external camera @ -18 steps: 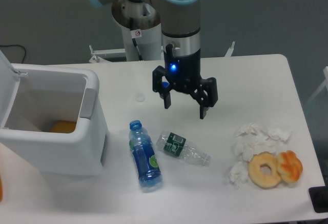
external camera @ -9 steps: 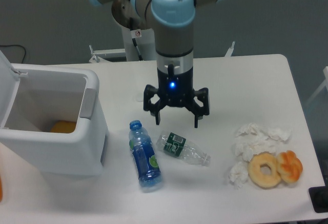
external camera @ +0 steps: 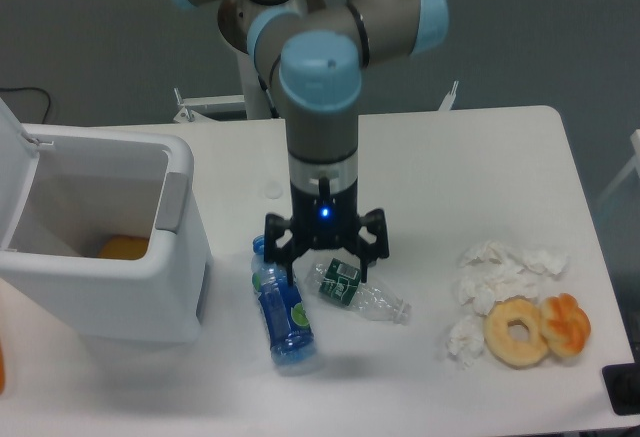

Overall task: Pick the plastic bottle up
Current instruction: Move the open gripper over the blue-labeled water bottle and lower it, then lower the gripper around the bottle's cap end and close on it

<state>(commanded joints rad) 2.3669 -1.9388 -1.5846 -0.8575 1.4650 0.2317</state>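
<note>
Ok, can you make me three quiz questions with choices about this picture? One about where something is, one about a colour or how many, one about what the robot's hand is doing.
1. Where is the blue bottle?
A. inside the white bin
B. lying on the table beside the clear crushed bottle
C. on the donuts

2. How many donuts are there?
A. two
B. five
C. none

3. What is the hand doing?
A. open above the bottles
B. gripping a donut
C. holding a tissue

Answers:
1 B, it lies flat just left of the clear crushed bottle.
2 A, a pale one and an orange one.
3 A, its fingers are spread and hold nothing.
</note>
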